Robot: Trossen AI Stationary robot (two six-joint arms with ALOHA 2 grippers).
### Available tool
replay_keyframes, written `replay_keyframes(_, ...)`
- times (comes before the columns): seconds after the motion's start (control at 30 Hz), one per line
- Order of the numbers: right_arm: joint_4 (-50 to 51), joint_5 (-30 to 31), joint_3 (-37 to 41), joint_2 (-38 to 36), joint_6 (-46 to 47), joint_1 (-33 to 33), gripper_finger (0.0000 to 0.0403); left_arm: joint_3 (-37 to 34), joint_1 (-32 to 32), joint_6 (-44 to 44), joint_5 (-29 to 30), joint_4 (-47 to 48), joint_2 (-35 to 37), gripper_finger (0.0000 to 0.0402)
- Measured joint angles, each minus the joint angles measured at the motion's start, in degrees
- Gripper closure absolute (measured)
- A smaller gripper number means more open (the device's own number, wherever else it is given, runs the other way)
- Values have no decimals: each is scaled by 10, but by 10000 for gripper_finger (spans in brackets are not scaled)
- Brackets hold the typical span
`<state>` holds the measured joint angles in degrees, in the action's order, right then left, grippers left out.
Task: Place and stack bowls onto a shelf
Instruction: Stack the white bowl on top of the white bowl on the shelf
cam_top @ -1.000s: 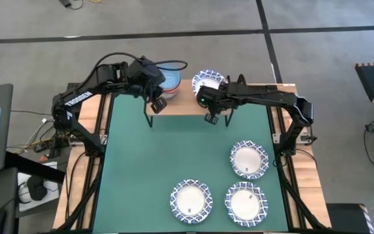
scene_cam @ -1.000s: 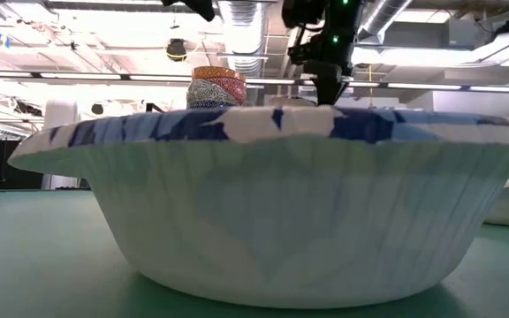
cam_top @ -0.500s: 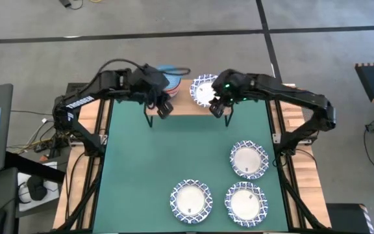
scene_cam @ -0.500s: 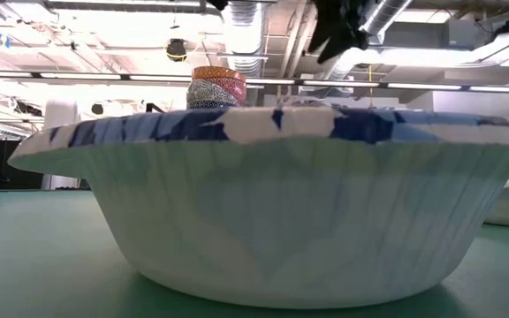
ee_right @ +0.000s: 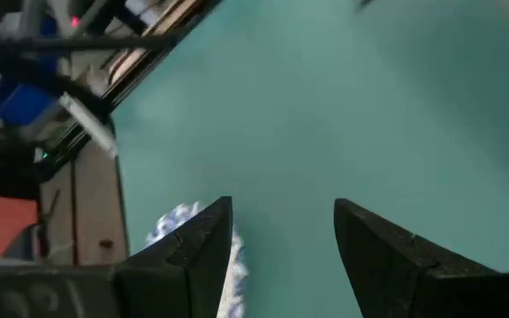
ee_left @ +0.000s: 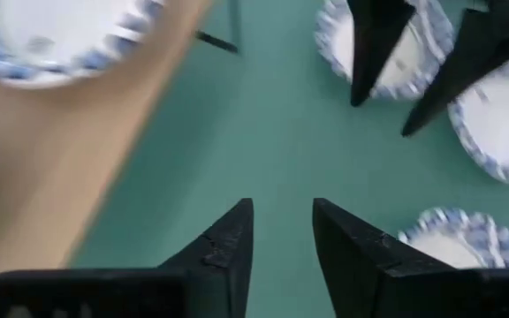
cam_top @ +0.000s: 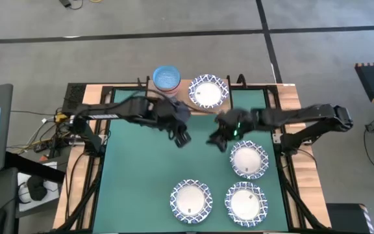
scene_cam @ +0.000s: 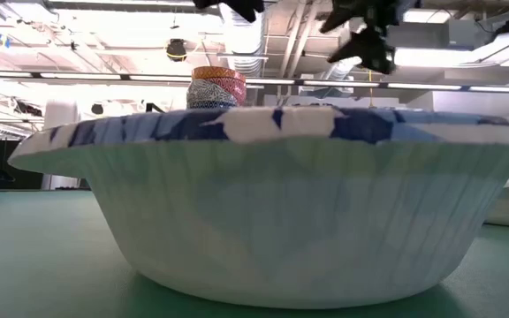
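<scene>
Both the left gripper (cam_top: 182,138) and right gripper (cam_top: 217,140) hang parted and empty above the green mat (cam_top: 141,175), the shelf (cam_top: 186,104) behind them bearing one white scalloped bowl (cam_top: 207,91) beside the stacked small bowls (cam_top: 166,78).

1. The nearest white bowl (scene_cam: 272,203) fills the low view, hiding the shelf (only the stacked small bowls (scene_cam: 218,87) peek above).
2. Both grippers are motion-blurred overhead.

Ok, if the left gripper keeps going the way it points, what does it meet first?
Probably bare green table mat: the open left gripper aims between the light-wood shelf and the white blue-rimmed bowls, with nothing nearer, though depth is unclear.
</scene>
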<state>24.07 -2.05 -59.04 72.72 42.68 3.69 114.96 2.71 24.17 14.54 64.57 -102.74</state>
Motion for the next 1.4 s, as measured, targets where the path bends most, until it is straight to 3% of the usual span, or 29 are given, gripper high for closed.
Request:
replay_keyframes(0.17, 62, 85, 16, 37, 134, 82, 179, 0, 27, -39, -32, 1, -19, 275)
replay_keyframes(0.3, 92, 92, 15, 57, 287, 144, 179, 0, 53, -49, -34, 24, -23, 265)
replay_keyframes(0.43, 49, 104, 15, 90, 371, 215, 179, 0, 93, -66, -30, 25, -23, 264)
replay_keyframes(0.77, -155, 108, 1, 274, 396, 271, 179, 0, 145, -100, -30, -35, -23, 264)
replay_keyframes(1.03, -126, 113, -52, 362, 400, 277, 182, 0, 172, -46, -24, 17, -23, 264)
replay_keyframes(1.4, 4, 168, -97, 334, 354, 270, 210, 0, 203, -6, 11, 48, -23, 264)
